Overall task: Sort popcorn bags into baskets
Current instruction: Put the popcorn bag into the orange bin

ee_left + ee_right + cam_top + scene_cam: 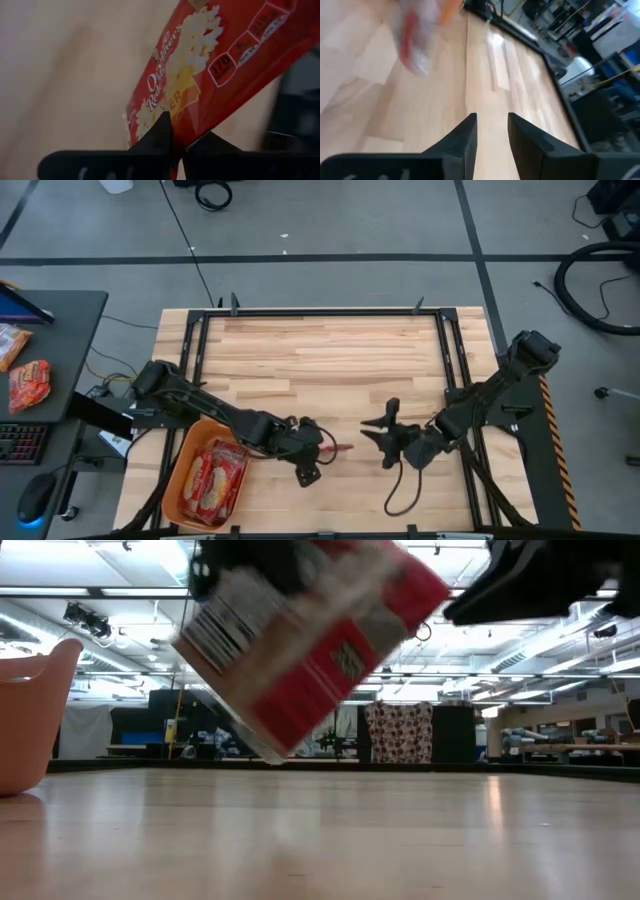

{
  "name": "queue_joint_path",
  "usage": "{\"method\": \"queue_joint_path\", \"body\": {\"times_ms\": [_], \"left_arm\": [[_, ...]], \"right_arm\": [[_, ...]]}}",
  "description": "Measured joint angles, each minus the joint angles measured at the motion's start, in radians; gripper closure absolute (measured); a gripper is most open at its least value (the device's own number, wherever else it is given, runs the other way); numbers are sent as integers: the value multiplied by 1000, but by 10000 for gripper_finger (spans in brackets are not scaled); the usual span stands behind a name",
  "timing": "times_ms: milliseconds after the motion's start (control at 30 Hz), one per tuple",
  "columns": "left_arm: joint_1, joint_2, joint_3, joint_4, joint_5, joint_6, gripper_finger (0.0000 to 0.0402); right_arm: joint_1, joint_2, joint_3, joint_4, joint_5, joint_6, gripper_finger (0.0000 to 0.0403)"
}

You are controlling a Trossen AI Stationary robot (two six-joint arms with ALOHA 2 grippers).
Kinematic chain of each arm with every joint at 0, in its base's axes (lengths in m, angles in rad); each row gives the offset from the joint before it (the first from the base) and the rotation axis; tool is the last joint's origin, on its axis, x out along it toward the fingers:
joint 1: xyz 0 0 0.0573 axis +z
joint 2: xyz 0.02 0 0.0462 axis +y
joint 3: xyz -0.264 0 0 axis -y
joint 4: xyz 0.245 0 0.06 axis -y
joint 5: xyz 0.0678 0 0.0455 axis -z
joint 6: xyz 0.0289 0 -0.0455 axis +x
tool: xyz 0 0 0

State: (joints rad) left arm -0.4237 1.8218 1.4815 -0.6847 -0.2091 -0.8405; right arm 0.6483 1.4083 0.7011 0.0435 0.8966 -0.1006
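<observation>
I have the left gripper (pixel 176 145) clamped on a flat red popcorn bag (pixel 200 75); the right gripper (pixel 492 127) hangs parted, empty. Several bags already fill the orange plastic tub (pixel 185 455).

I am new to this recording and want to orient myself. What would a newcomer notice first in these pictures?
First, the red popcorn bag held in the air between the two arms, near the front middle of the table, pinched by the shut left hand. The right hand sits just to its right, fingers apart and empty. Then the orange basket at the table's front left corner, with several more popcorn bags lying inside.
</observation>
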Motion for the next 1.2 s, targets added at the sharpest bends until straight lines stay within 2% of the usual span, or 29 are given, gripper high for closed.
{"method": "queue_joint_path", "body": {"times_ms": [100,200,300,433,500,567,667,767,867,1033,1200], "left_arm": [[0,-32,0,1,114,-89,379],[0,-64,0,6,273,-200,379],[-23,-88,0,4,416,-327,379],[-81,-109,0,-7,562,-498,379],[-113,-129,0,-44,593,-574,379],[-148,-156,1,-114,578,-638,379],[-202,-211,0,-261,488,-739,379],[-276,-281,0,-356,351,-841,379],[-350,-332,1,-403,257,-968,379],[-454,-360,1,-523,236,-1157,379],[-516,-365,0,-567,243,-1247,379]], "right_arm": [[-55,-39,-47,4,-56,-3,289],[-126,-69,-85,27,-120,-8,290],[-197,-84,-115,54,-219,-14,290],[-269,-85,-129,75,-375,-22,290],[-297,-84,-134,79,-432,-28,290],[-315,-84,-134,94,-471,-31,290],[-333,-84,-134,103,-510,-33,290],[-344,-84,-134,114,-535,-34,290],[-350,-84,-134,124,-552,-34,290],[-352,-84,-134,147,-560,-34,290],[-352,-84,-134,147,-585,-34,290]]}}
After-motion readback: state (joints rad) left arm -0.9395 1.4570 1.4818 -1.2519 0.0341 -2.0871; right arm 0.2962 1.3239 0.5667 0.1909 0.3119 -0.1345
